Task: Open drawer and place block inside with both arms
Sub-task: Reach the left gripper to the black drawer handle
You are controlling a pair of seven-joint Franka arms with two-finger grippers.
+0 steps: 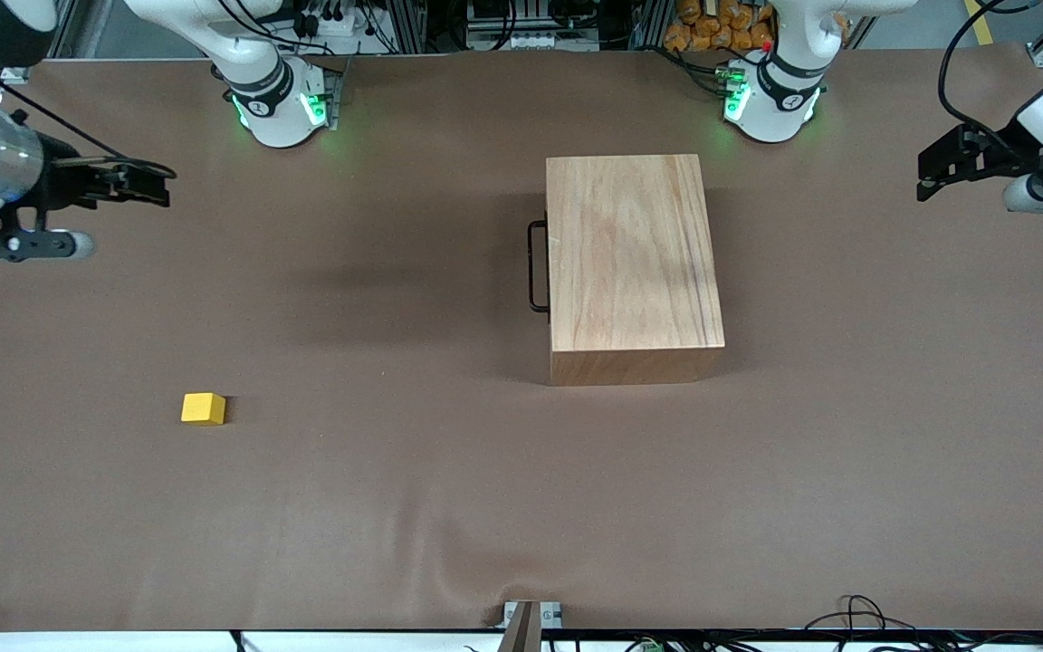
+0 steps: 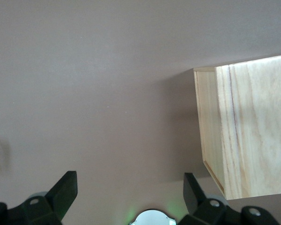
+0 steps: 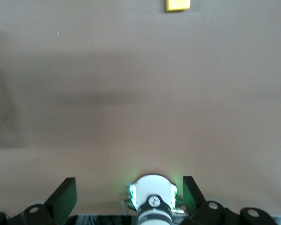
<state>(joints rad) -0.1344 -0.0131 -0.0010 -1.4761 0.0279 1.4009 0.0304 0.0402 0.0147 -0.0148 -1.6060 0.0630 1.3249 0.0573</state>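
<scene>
The large wooden box stands mid-table, its drawer shut, with the black wire loop handle on the side toward the right arm's end. Part of the box shows in the left wrist view. The small yellow block lies on the table toward the right arm's end, nearer to the front camera than the box; it also shows in the right wrist view. My left gripper is open and empty, up over the left arm's end of the table. My right gripper is open and empty, over the right arm's end.
Brown cloth covers the table, with a wrinkle near the front edge. The arm bases stand along the edge farthest from the front camera. Cables lie at the front edge toward the left arm's end.
</scene>
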